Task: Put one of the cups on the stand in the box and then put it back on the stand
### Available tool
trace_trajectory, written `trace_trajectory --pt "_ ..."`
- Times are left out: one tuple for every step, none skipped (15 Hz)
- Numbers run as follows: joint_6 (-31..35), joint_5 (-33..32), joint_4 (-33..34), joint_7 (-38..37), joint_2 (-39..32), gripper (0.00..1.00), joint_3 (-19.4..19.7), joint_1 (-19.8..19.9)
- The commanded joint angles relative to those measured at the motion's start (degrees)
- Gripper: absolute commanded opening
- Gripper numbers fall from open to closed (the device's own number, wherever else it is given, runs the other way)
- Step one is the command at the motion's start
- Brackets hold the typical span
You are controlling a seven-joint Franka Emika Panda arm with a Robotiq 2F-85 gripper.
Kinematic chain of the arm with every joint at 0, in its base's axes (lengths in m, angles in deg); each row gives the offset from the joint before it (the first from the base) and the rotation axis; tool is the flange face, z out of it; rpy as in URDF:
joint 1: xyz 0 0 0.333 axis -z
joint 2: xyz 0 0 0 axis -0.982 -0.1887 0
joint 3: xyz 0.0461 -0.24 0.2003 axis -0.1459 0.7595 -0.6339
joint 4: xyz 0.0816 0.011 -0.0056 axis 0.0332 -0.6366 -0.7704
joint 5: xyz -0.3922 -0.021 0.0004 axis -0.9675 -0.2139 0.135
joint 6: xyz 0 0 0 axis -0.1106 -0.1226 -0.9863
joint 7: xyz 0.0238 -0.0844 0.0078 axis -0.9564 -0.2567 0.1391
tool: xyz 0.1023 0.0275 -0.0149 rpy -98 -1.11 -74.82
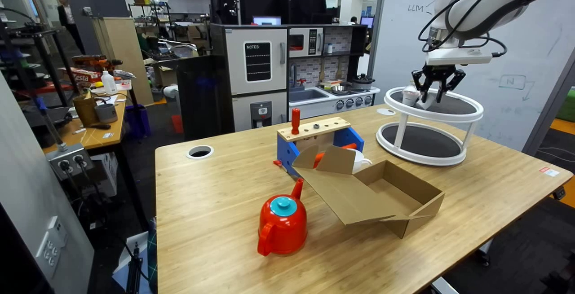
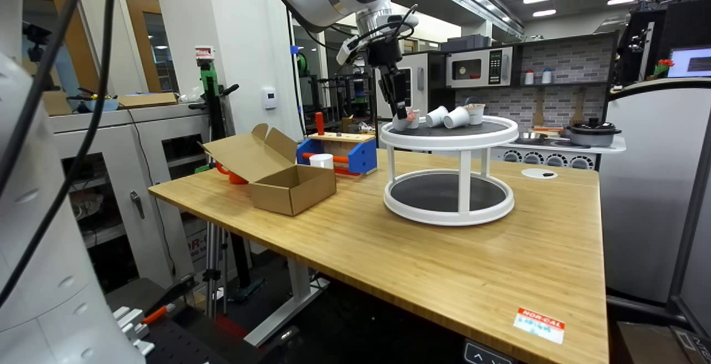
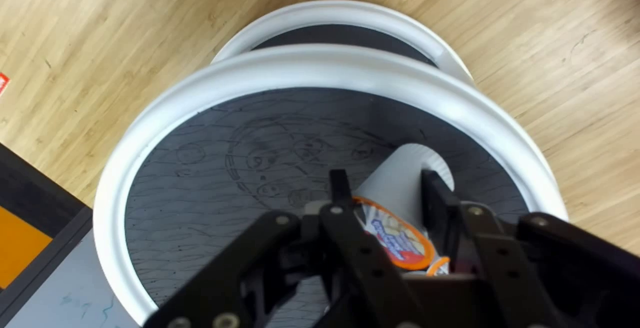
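Observation:
My gripper (image 1: 431, 99) reaches down onto the upper tier of the stand, a white two-hooped frame (image 1: 431, 116) with dark round surfaces. In the wrist view its fingers (image 3: 341, 185) stand on either side of a white cup (image 3: 395, 183) and appear shut on it. That cup is tilted, its orange-rimmed printed lid partly covered by a finger. Other white cups are on the same tier: two tipped over, such as this cup (image 2: 457, 118), and an upright cup (image 2: 475, 114). The cardboard box (image 2: 272, 200) sits open on the table, apart from the stand.
A blue toy workbench (image 1: 314, 128) with a red screwdriver stands behind the box, and a white mug (image 2: 321, 161) is beside it. A red teapot (image 1: 283, 222) with a turquoise lid stands near the box's open flap. A whiteboard (image 1: 516, 78) rises behind the stand.

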Motion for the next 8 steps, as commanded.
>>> trace_trajectory --pt "0.2 -1.2 -0.7 0.2 1.1 0.13 0.8 -0.8" --pt "1.0 -2.4 -1.3 0.5 1.8 0.13 0.9 -1.0" --pt "1.4 -3.3 -1.5 0.5 2.4 0.13 0.8 -1.1" --pt "1.7 -3.9 -1.7 0.5 3.1 0.13 0.7 -1.1" --pt "1.8 -4.6 -1.9 0.5 3.7 0.13 0.6 -1.2" --pt "1.8 -5.2 -2.1 0.7 4.7 0.13 0.5 -1.3" --pt "1.9 -5.9 -2.5 1.0 5.6 0.13 0.3 -1.4" --pt "2.1 -6.6 -3.3 1.3 6.9 0.13 0.1 -1.5"
